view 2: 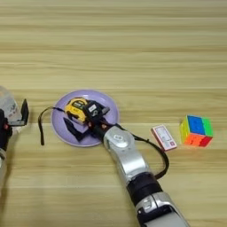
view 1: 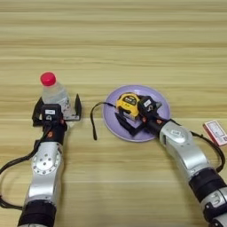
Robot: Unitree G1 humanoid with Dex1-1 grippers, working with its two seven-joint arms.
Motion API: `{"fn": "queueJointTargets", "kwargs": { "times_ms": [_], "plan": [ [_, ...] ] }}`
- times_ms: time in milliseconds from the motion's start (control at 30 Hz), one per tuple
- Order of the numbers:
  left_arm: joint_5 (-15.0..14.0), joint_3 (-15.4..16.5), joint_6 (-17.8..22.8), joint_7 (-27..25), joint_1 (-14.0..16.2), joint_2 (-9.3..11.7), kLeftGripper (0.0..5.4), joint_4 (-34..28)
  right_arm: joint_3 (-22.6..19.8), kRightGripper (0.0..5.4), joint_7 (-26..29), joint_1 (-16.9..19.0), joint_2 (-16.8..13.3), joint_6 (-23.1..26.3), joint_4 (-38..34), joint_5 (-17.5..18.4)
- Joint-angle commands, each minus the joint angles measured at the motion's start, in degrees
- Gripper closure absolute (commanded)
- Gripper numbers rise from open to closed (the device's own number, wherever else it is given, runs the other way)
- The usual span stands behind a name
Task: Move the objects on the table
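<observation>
**Bottle between the left tool's fingers, tape measure on the plate under the right tool**

Starting at my far left, the left tool [view 1: 56,111] is a little above the wooden surface [view 1: 133,40] with its two black fingers [view 1: 78,106] spread wide apart. The water bottle [view 1: 55,95] stands upright between them, red cap [view 1: 48,79] on top. I cannot tell whether either finger actually touches the bottle's wall; the fingers are not pressed in on it.

Moving right, a black strap [view 1: 94,119] trails off the rim of the lilac plate [view 1: 157,98] and loops down onto the bare surface between the two arms. The strap leads to the yellow-and-black tape measure [view 1: 127,103], which lies on the plate, left of centre.

My right tool [view 1: 134,119] reaches in over the plate from the lower right. Its head is right against the tape measure's right side, one finger runs along the plate below the case, and the fingers are apart, not gripping it.

Further right, beyond the right arm, a small red-and-white card [view 2: 163,137] lies flat on the surface, and just beside it stands a colourful puzzle cube [view 2: 196,131].
</observation>
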Motion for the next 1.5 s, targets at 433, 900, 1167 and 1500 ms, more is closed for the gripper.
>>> {"fn": "queueJointTargets", "kwargs": {
  "times_ms": [433,900,1167,1500],
  "plan": [
    [0.56,-0.33,0.89,0.28,0.14,-0.03,0.00,-0.44,-0.49,0.17,-1.10,-2.86,1.79,-3.07,5.45,-1.52],
    [0.63,-0.51,0.96,0.28,0.32,-0.17,0.00,-0.70,-0.71,1.12,-2.47,-1.94,2.11,-4.09,5.06,-1.58],
    [0.62,-0.50,0.96,0.32,0.58,-0.25,0.00,-0.91,-1.01,1.12,-3.76,0.09,1.89,-3.95,0.09,-1.55],
    [0.64,-0.58,1.04,0.47,0.87,-0.45,0.00,-1.20,-2.70,1.12,-6.64,3.86,0.86,-2.00,-10.53,-1.27]
  ]
}}
